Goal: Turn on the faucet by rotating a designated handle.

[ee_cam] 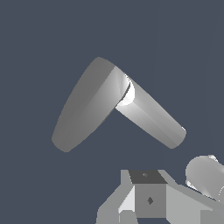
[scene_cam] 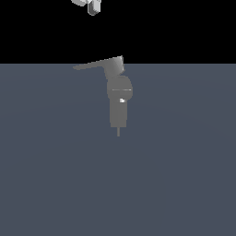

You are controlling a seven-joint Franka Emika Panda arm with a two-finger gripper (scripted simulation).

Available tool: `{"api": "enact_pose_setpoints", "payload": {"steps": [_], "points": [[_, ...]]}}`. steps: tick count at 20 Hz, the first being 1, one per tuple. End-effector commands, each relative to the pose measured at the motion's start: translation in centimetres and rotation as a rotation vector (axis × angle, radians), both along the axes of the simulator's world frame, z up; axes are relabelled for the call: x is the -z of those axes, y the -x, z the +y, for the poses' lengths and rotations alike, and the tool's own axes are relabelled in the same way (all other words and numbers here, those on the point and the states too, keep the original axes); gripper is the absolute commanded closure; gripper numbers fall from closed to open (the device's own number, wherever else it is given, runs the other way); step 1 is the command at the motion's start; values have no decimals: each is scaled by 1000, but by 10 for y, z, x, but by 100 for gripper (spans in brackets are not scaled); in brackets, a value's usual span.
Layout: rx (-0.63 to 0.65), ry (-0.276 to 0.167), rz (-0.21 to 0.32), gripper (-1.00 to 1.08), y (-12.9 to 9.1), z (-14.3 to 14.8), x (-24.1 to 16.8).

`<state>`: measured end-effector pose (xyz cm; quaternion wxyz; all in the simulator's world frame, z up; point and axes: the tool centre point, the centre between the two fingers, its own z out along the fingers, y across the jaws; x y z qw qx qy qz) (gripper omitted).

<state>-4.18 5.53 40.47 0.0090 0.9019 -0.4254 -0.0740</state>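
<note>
Exterior view. My claw (scene_cam: 93,6) appears only as a small glossy white piece at the top edge of the picture, against the black background, well above everything else. Too little of it shows to tell how far it is open, and I see nothing in its grasp. The faucet (scene_cam: 119,94) stands near the middle of the picture on the flat blue-grey counter (scene_cam: 184,184). It is matte grey, with a blocky top, a rounded bulging middle, a boxy lower block and a thin pin pointing down from its base. The handle (scene_cam: 96,65) is a long, thin, flat blade joined to the blocky top; it reaches out toward the exterior view's left, tapers to a narrow tip and tilts slightly downward toward that tip. My claw is above the handle and well apart from it, touching neither the handle nor the faucet.

Wrist view. Looking along my claw, I see the faucet (ee_cam: 151,118) as a rounded grey bar and the handle (ee_cam: 85,107) as a broad flat blade; the two meet at a bright joint and spread apart in a V shape over the counter (ee_cam: 35,39). Parts of my own claw body (ee_cam: 149,199) fill the lower edge of the picture, clear of the faucet. Its fingertips are not visible here, so its opening cannot be told.
</note>
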Motion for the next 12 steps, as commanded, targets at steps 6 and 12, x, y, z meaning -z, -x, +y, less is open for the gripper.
{"api": "enact_pose_setpoints", "payload": {"steps": [6, 12], "points": [[185, 31, 28, 108, -38, 18, 33], [329, 64, 46, 108, -65, 33, 64]]}}
